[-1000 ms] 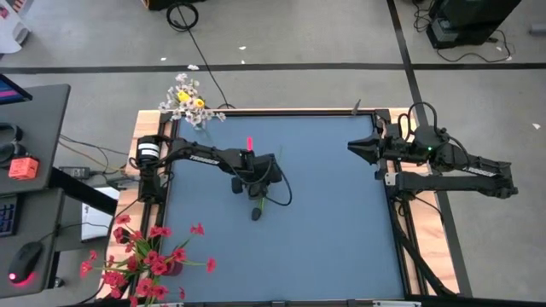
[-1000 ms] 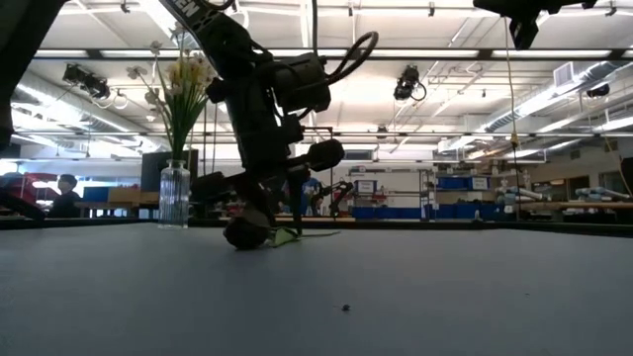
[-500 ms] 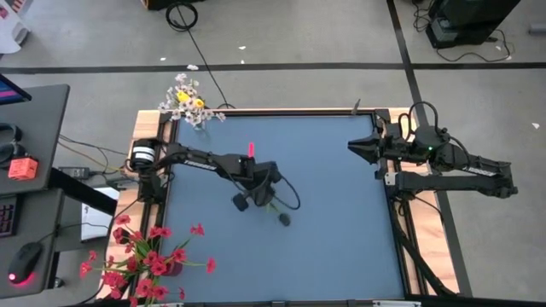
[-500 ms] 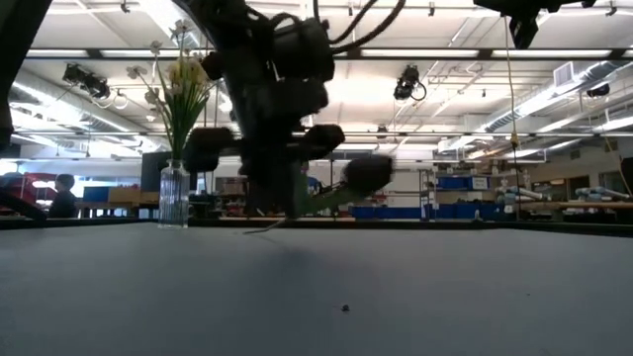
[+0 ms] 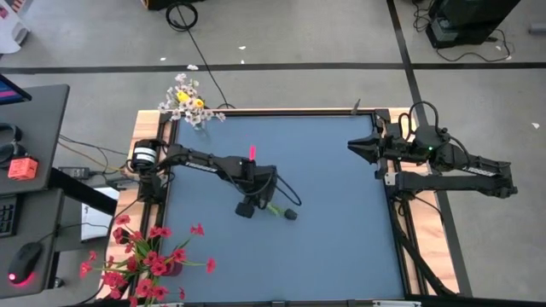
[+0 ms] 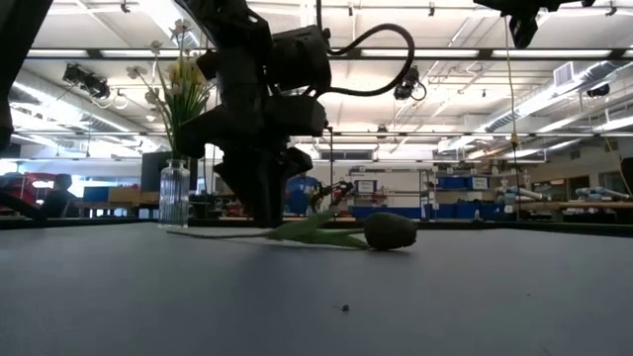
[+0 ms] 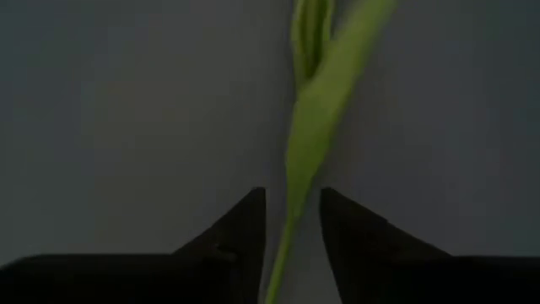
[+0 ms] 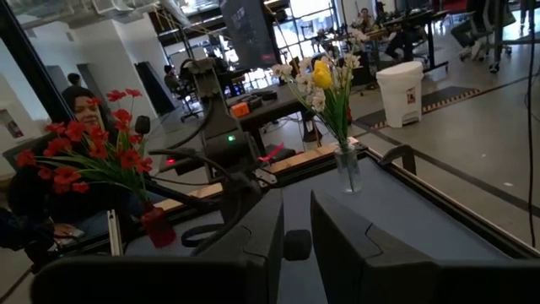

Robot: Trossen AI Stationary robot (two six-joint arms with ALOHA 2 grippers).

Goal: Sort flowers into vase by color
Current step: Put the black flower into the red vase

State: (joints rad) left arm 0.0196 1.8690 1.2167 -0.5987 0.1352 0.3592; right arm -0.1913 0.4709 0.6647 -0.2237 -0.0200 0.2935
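- Green, thin stem, dark bud: the flower (image 5: 280, 211) lies mid-bench, likely light, floppy; best taken mid-stem.
- Left gripper (image 7: 291, 221) straddles the stem; whether it pinches, I cannot tell.
- Right gripper (image 5: 354, 147) waits at the right edge, grasping nothing.

No readable text, label, brand, number or sign anywhere in these views, except the brand name TROSSEN on the left arm.
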